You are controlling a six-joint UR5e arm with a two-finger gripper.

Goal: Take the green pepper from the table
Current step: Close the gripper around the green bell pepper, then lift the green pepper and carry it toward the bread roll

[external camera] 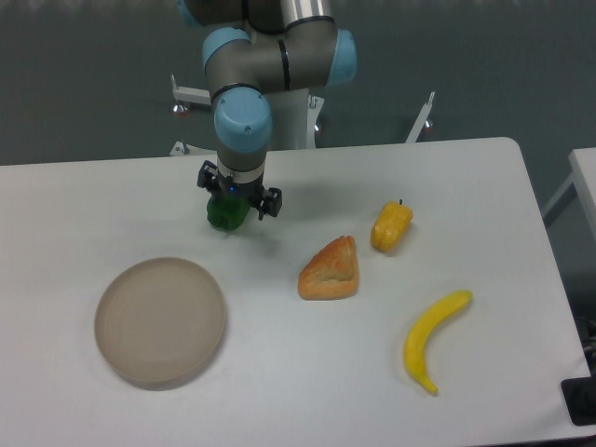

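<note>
Toward the table's [279, 372] far edge, left of the middle, sits the green pepper [223, 215], dark, glossy and lumpy, its top hidden by the gripper [237, 197] right above it. The jaws are open. White tabletop with rounded corners; dark grey floor behind.

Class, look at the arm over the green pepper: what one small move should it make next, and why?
Probably lower a little and close. The claw hangs directly over the green pepper with its fingers spread to either side, while the pepper rests on the table, apparently not yet gripped.
</note>
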